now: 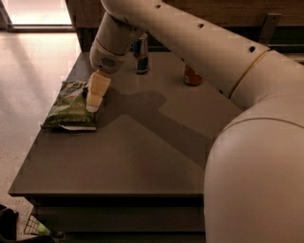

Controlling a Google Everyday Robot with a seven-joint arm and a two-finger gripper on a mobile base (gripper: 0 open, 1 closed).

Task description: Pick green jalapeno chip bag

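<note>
Green chip bag [66,108], flat — gripper [93,104] at edge

Likely an office break area: a plain grey table [142,161] stands on polished speckled floor [28,71], with a wood-panelled wall [213,9] beyond its far edge and drink cans [141,54] there. The gripper [96,95] hangs near the table's left edge.

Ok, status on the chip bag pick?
Gripper low over the edge of the green jalapeno chip bag. Bag flat on the table, left side. Orange can, blue can farther back, clear.
</note>
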